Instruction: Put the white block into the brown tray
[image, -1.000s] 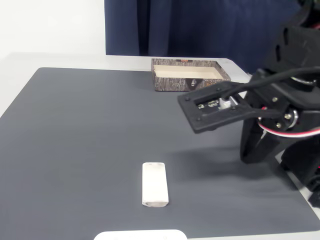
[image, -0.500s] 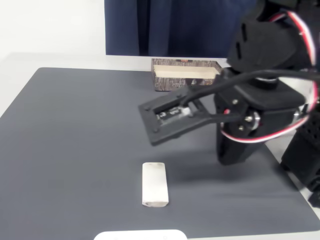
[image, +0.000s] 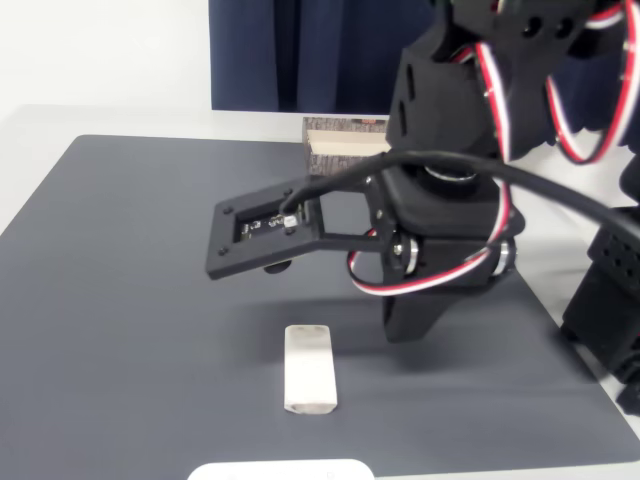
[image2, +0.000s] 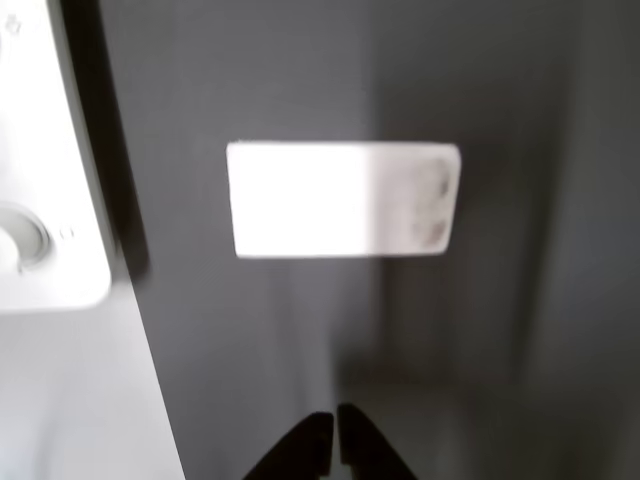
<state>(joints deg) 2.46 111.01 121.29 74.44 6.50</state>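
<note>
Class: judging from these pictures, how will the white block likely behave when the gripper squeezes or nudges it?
The white block looks solid with crisp edges, so probably stiff. It lies flat on the dark mat, so it is unlikely to roll or tip. Its smooth faces might slip.

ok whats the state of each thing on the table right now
white block: lying flat on the dark mat, untouched, outside the tray
brown tray: upright at the back of the mat, partly hidden by the arm
gripper: shut, empty, above the mat near the block
flat white object: at the front edge, cut off by the frame
</note>
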